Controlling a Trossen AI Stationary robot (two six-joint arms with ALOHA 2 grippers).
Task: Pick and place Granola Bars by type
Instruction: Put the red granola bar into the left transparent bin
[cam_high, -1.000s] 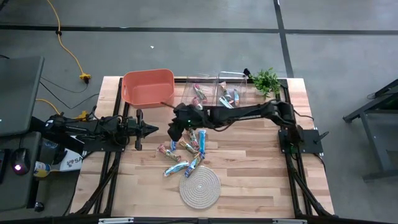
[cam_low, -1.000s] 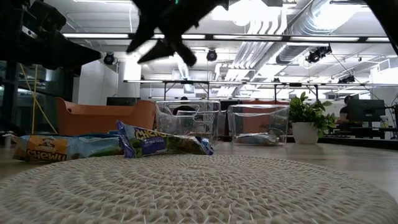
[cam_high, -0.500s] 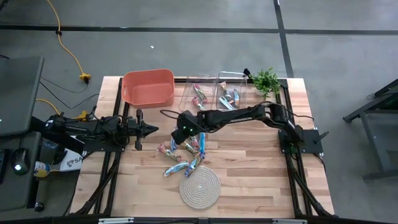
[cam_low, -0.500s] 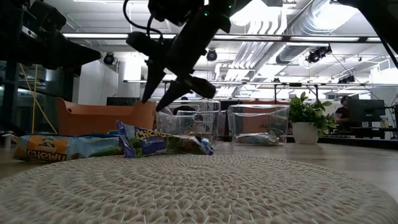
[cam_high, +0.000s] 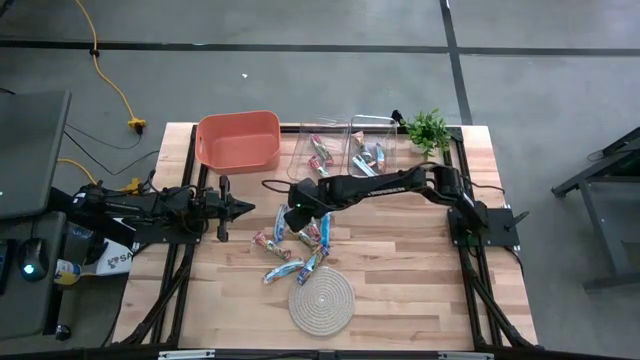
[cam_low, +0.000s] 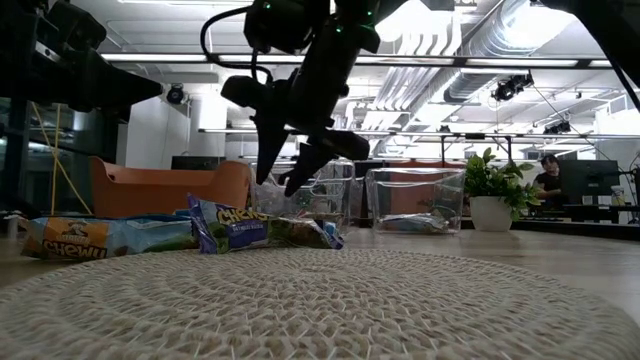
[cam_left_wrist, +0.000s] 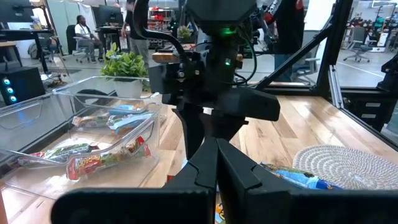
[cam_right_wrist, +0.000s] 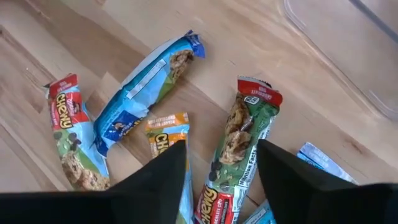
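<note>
Several loose granola bars (cam_high: 297, 247) lie flat on the wooden table in blue, red-green and orange wrappers. In the right wrist view a blue bar (cam_right_wrist: 144, 86), an orange bar (cam_right_wrist: 168, 132) and a red-green bar (cam_right_wrist: 240, 142) lie below the fingers. My right gripper (cam_high: 289, 220) (cam_low: 278, 187) (cam_right_wrist: 221, 177) hangs open just above them, fingers pointing down, touching nothing. More bars lie in two clear bins (cam_high: 320, 150) (cam_high: 368, 152). My left gripper (cam_high: 247, 208) (cam_left_wrist: 216, 148) waits shut at the table's left, pointing at the pile.
An orange basket (cam_high: 238, 140) stands at the far left, with the clear bins to its right and a potted plant (cam_high: 428, 128) at the far right corner. A round coiled rope mat (cam_high: 321, 300) lies near the front edge. People show in the room behind.
My right gripper has come down toward the loose bars, staying open with its fingers pointing down. The bars have not moved.
</note>
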